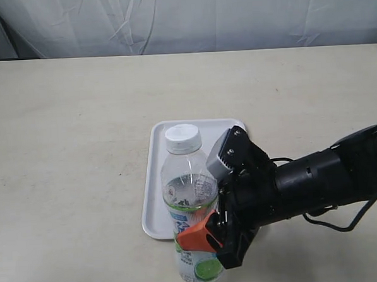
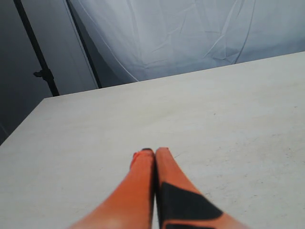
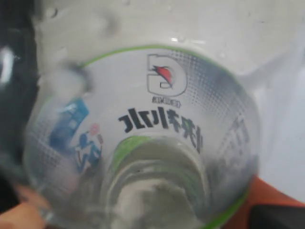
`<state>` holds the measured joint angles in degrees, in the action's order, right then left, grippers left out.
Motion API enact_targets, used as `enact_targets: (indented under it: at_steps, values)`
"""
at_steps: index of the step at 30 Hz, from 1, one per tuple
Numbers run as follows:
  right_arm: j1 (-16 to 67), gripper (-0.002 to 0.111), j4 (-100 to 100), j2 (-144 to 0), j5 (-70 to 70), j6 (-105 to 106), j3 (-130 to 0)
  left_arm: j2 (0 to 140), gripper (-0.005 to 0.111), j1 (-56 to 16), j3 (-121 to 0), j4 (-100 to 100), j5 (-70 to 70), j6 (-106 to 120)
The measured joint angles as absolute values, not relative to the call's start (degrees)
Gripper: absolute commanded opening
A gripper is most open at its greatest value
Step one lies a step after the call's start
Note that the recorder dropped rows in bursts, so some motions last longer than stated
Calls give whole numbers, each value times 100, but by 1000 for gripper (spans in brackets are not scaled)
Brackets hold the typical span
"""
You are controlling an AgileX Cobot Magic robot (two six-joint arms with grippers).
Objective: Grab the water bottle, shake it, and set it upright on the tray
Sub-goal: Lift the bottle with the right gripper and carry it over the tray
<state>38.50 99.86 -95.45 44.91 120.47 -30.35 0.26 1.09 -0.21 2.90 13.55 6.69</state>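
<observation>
Bottle (image 1: 190,204) is near upright, cap up, clamped at its label from the side by the right gripper (image 1: 213,241). It seems to sit at the near edge of the tray (image 1: 153,174), which lies just beyond, so placing means carrying it farther back. The left gripper (image 2: 155,153), fingers pressed together, hangs over the table (image 2: 228,109), empty.
</observation>
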Motion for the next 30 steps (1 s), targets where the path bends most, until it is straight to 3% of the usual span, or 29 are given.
enact_targets:
  at_steps: [7,13,22,30]
  values:
    - [3850,-1,9947,-9524,4609,12047,-3035,26,0,109,-21,290,1355,669]
    - [3859,-1,9898,-8690,4460,11997,-3064,26,0,109,-21,290,1355,669]
    - [3895,-1,9902,-7273,2067,11816,-4314,26,0,109,-21,290,1355,669]
    - [3895,-1,9964,-8652,2415,10871,-4210,26,0,109,-21,290,1355,669]
